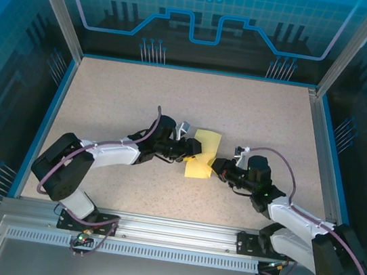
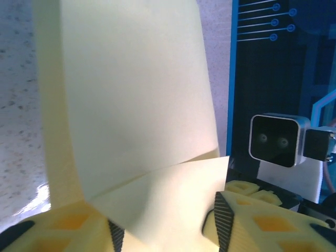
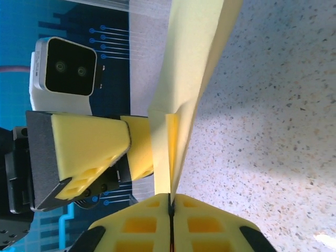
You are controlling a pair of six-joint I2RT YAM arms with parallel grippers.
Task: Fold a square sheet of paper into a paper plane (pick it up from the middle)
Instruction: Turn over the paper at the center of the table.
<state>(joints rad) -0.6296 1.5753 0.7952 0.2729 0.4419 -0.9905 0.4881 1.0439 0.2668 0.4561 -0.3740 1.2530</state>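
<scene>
Pinching the thin, folded yellow paper sheet (image 1: pixel 206 146) at mid-table is the right gripper (image 3: pixel 171 211). Its yellow padded fingers are pressed flat together, and the sheet's near edge runs down into the seam between them. Right = clamped on the paper.

The left gripper (image 1: pixel 192 154) comes in from the opposite side, nose to nose with the right one. In the left wrist view its two yellow fingers (image 2: pixel 63 231) stand apart with the paper between them. A dark gap shows between the sheet and the right-hand finger. From the right wrist view those fingers sit close to the sheet's flat side, but I can't confirm contact. Left = jaws apart, no grip visible.

Paper state:
- More than one layer. In the left wrist view a diagonal fold edge crosses the lower part, one flap lapping over another.
- In the top view it's an elongated strip between the two grippers, with the far end paler and the near end a brighter yellow.
- The right wrist view sees it edge-on, beside the speckled beige tabletop (image 1: pixel 141 97). Can't tell whether it touches the surface.

Other items:
- The white-cased camera on the right wrist (image 2: pixel 278 139) sits just past the paper's edge.
- The white-cased camera on the left wrist (image 3: pixel 65 65) sits above the left fingers.
- Blue printed enclosure walls (image 1: pixel 207 18) surround the table.
</scene>
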